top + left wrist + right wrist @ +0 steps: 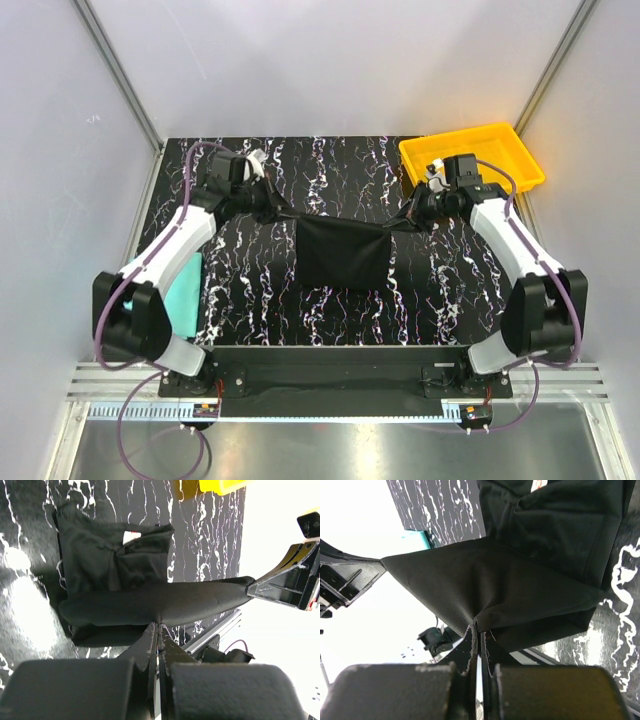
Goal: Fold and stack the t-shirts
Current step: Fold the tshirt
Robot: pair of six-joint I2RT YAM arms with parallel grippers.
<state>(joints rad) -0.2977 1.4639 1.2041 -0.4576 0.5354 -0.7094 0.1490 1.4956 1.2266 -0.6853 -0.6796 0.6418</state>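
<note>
Both grippers [289, 212] [399, 224] tight on black t-shirt [345, 255]

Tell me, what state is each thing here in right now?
left gripper: shut on black t-shirt.
right gripper: shut on black t-shirt.
black t-shirt: stretched between both grippers, middle sagging.
teal t-shirt: lying at left, mostly hidden under left arm.
yellow tray: sitting at far right.

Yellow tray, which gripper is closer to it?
Right. The right gripper sits just in front of the yellow tray; the left gripper is across the table, far to its left.
</note>
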